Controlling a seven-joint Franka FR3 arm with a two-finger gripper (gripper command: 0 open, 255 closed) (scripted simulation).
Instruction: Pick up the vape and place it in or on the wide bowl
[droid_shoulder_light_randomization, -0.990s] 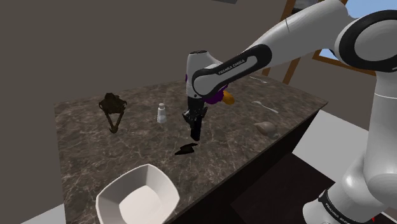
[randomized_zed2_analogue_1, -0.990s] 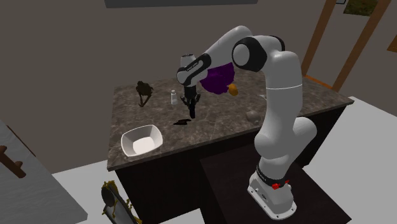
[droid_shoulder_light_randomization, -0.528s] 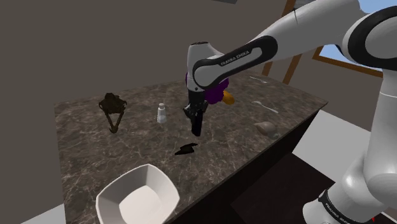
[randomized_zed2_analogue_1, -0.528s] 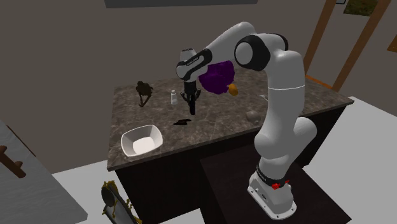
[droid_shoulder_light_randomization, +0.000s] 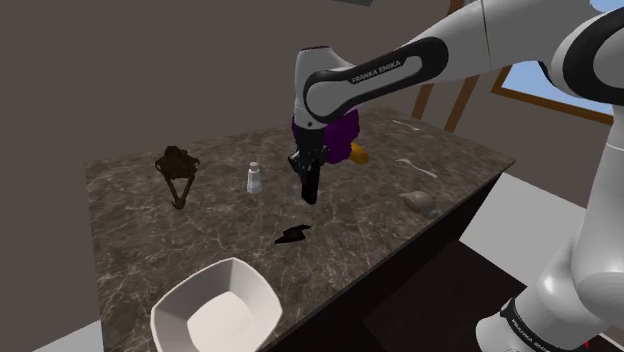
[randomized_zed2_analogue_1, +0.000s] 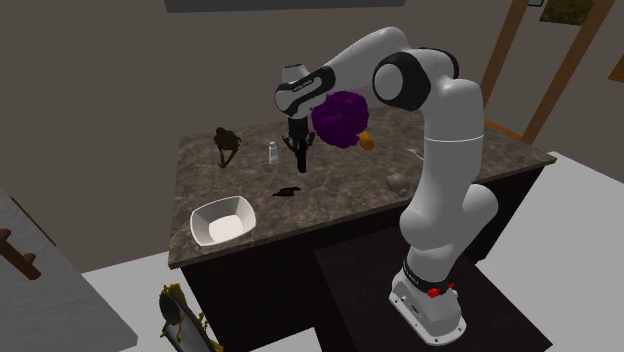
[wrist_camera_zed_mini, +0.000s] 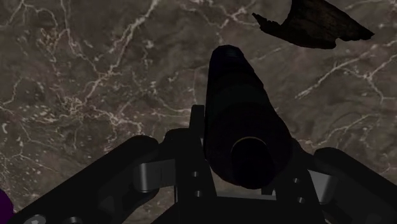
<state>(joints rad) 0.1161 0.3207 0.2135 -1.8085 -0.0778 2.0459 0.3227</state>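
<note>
Shoulder view, left to right on the dark marbled table (droid_shoulder_light_randomization: 130, 230):
- One dark brown figurine (droid_shoulder_light_randomization: 178, 176) stands near the far left edge.
- One wide white bowl (droid_shoulder_light_randomization: 215, 310) sits at the near edge, well apart from everything else.
- One small white bottle (droid_shoulder_light_randomization: 255, 178) stands upright, between the figurine and the tool.
- One flat black flake (droid_shoulder_light_randomization: 293, 234) lies on the table, below the tool and slightly to its left. In the wrist view it sits just past the tip of the vape.
- One purple lump (droid_shoulder_light_randomization: 337, 134) is behind the arm, with one small orange piece (droid_shoulder_light_randomization: 358, 154) touching its right side.
- A thin white spoon-like piece (droid_shoulder_light_randomization: 416, 166) lies further right.
- One grey stone-like lump (droid_shoulder_light_randomization: 418, 201) is near the right edge.

Nothing stands on the table between the tool and the bowl; only the flat flake lies there.

The tool (droid_shoulder_light_randomization: 308, 178) points down, above the table and right of the bottle. Its fingers are narrow, clamped on one black tube-shaped vape (droid_shoulder_light_randomization: 311, 193). The vape hangs clear of the table and touches nothing but the fingers. The wrist view shows the vape's round end between the fingers and its body running out ahead over the marble.
</note>
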